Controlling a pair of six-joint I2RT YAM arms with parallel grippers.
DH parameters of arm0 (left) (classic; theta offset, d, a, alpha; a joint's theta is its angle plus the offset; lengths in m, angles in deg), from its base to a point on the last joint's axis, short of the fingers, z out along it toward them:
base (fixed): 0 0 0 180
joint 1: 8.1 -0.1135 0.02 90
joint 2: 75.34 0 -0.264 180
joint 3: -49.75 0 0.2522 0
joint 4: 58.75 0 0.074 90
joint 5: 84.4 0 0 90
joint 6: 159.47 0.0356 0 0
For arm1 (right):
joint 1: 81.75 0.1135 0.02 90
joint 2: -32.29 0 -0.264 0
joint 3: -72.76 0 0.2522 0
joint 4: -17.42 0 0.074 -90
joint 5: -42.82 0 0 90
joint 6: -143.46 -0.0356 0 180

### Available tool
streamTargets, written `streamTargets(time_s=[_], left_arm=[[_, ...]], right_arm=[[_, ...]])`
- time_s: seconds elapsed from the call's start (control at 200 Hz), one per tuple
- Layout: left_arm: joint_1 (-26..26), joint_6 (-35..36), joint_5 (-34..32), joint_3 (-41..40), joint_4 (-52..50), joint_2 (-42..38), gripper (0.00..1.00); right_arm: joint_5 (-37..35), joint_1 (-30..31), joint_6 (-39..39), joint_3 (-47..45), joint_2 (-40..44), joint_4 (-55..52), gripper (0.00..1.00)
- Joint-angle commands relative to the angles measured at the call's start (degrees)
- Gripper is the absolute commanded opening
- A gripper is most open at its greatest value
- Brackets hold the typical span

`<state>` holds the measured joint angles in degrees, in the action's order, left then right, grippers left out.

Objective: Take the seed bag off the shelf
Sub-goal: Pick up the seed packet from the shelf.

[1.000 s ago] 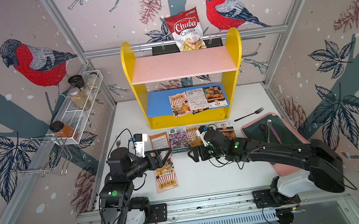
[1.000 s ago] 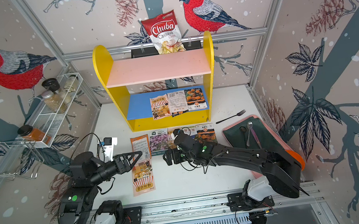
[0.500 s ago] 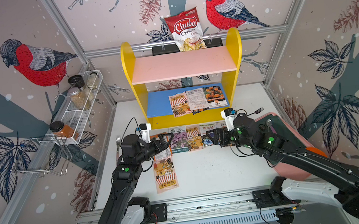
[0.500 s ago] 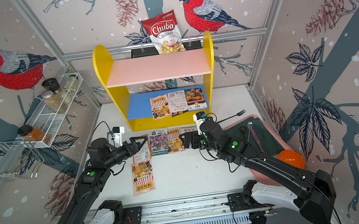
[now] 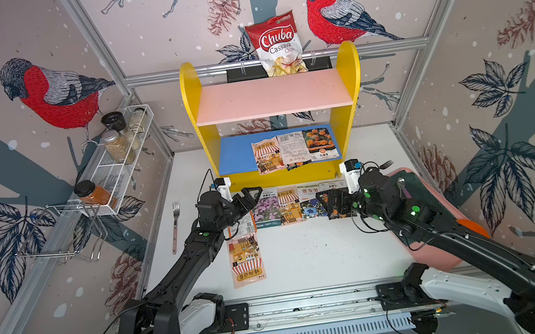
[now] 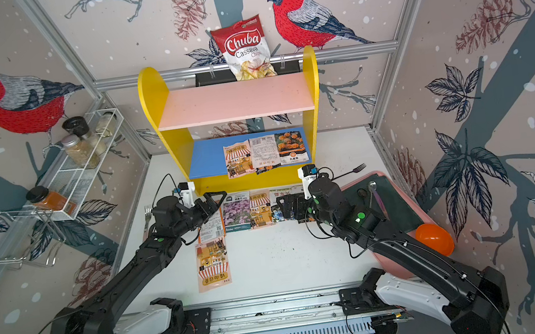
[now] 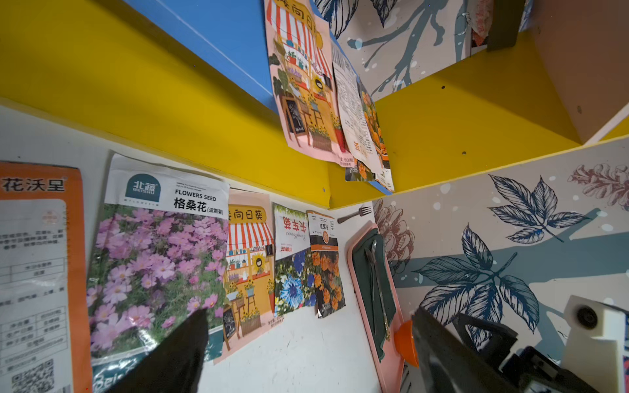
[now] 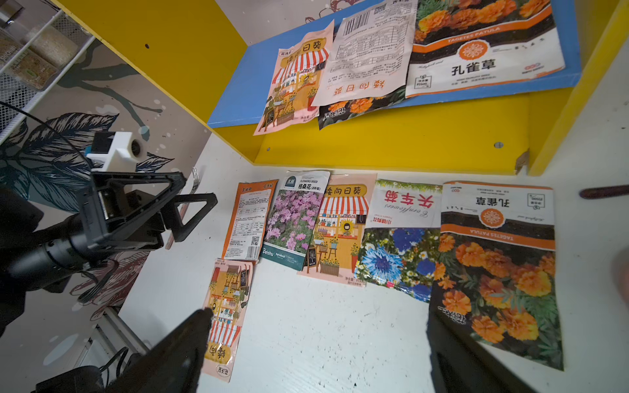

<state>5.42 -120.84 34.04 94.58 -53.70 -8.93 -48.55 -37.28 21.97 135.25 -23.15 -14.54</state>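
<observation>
The shelf has yellow sides, a pink upper board and a blue lower board. Several seed bags lie overlapping on the blue board, their ends hanging over its front edge; the right wrist view shows them too. My left gripper is open and empty, low in front of the shelf's left foot. My right gripper is open and empty, hovering over the right end of a row of seed bags on the table. Neither gripper touches a bag.
One more seed bag lies nearer the front. A fork lies at left, below a white wire rack of jars. A pink tray with green cloth, an orange ball and a black fork are at right. A chips bag hangs behind the shelf.
Both arms have reached forward from mid-table toward the shelf. The left gripper now sits by the shelf's base; the right gripper swung right over the row of bags.
</observation>
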Motion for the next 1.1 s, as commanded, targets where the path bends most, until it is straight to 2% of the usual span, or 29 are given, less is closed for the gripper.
streamTargets(time_s=[0.0, 0.17, 0.445, 0.59, 0.765, 1.015, 1.096], left_arm=[[0.2, -3.7, -0.9, 0.1, 11.3, 3.2, 0.91], [0.3, -5.3, -1.2, 2.6, 16.0, 9.0, 0.88], [0.3, -8.1, -1.0, 7.6, 21.9, 19.2, 0.77], [0.3, -8.9, -0.3, 10.2, 24.5, 23.9, 0.67], [0.4, -10.2, 0.1, 12.7, 26.4, 27.8, 0.48], [0.6, -12.1, 1.4, 14.5, 29.2, 31.9, 0.41], [0.7, -12.3, 1.4, 14.8, 29.3, 32.4, 0.36]], right_arm=[[0.0, -0.2, 0.5, 0.0, 0.2, 0.3, 1.00], [-0.3, -0.2, 0.4, -0.2, 0.7, 0.4, 1.00], [-0.6, -0.3, 0.0, -0.3, 1.5, 0.3, 1.00], [-0.9, -0.4, 0.2, -0.2, 2.2, -0.3, 1.00], [-0.9, -0.4, 0.1, -0.6, 2.4, -0.3, 1.00], [-0.6, -0.5, -0.1, -0.8, 2.1, 0.1, 1.00], [-0.4, -0.6, -0.1, -0.7, 2.2, 0.0, 1.00]])
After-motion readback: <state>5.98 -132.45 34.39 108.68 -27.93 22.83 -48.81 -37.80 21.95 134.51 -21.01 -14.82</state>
